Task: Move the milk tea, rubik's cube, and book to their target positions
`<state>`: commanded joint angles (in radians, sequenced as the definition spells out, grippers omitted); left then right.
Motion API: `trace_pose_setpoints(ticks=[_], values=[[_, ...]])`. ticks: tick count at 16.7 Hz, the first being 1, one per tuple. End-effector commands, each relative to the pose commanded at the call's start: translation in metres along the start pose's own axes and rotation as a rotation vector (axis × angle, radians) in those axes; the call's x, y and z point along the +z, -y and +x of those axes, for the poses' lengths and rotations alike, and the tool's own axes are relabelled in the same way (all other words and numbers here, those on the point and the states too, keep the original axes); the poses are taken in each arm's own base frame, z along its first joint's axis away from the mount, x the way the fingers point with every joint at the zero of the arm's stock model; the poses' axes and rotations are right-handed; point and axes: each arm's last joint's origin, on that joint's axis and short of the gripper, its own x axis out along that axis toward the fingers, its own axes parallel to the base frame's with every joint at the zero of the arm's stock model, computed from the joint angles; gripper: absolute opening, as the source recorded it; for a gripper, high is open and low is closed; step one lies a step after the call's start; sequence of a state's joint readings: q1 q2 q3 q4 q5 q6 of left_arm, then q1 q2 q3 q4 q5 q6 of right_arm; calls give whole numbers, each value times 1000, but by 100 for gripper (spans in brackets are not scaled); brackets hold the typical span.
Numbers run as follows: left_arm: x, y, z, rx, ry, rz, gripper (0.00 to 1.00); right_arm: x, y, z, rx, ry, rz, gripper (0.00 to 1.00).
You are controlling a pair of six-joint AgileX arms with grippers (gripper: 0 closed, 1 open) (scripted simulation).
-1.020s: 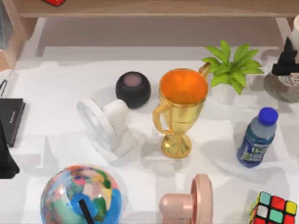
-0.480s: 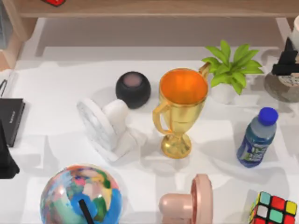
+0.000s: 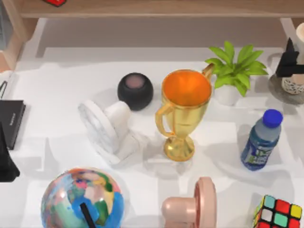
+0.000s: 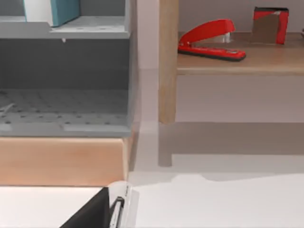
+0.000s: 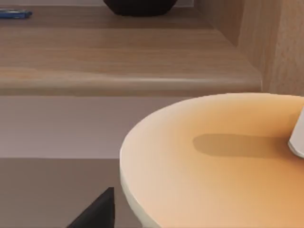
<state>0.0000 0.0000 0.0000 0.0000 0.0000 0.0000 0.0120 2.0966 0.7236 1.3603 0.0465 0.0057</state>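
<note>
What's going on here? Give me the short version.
The right pincer appears clamped on the milk tea at the table's far right edge. The rubik's cube sits untouched at the top view's bottom right corner, and the book sits on a grey shelf. The left arm is parked at the left edge.
</note>
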Motion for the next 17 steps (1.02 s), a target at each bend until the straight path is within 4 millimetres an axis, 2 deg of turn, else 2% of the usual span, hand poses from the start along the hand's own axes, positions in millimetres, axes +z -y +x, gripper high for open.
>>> trace_pose_setpoints(ticks=[5,8,11,17], values=[[0,0,0,0,0,0,100,4,2,-2,-8,16,4,100],[0,0,0,0,0,0,100,6,5,-16,-21,27,8,100],[0,0,0,0,0,0,100,1,1,-29,-5,4,1,100],[0,0,0,0,0,0,100,1,1,-31,-2,-8,0,100]])
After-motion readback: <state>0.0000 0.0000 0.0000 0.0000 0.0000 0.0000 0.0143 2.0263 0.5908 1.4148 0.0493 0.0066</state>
